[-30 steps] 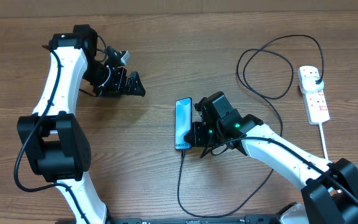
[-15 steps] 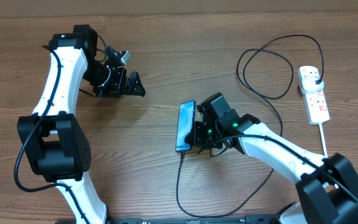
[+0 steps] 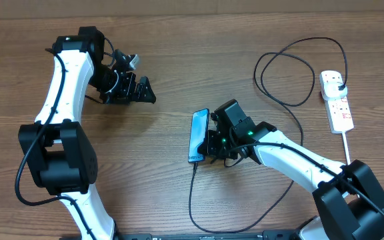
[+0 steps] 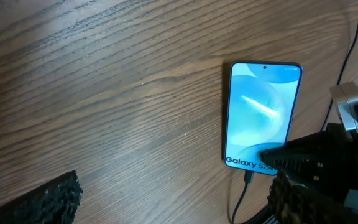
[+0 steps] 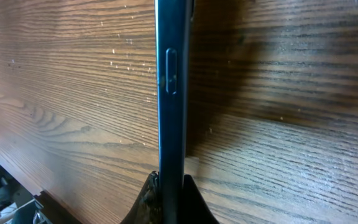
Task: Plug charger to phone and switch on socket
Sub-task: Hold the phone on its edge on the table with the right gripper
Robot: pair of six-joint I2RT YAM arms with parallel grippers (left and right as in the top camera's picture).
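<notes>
Overhead, right pincer [image 3: 209, 145] pinching phone [image 3: 199, 133], long axis front-to-back, charger [image 3: 193, 190] at near end, left pincer [image 3: 145, 92] spread.

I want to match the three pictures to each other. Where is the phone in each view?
Overhead: the phone sits near the centre, tilted up.
Left wrist: phone right of centre, screen showing.
Right wrist: phone edge-on, a vertical dark strip mid-frame.
Shared landmark: the right gripper, clamped on the phone's lower part.
</notes>
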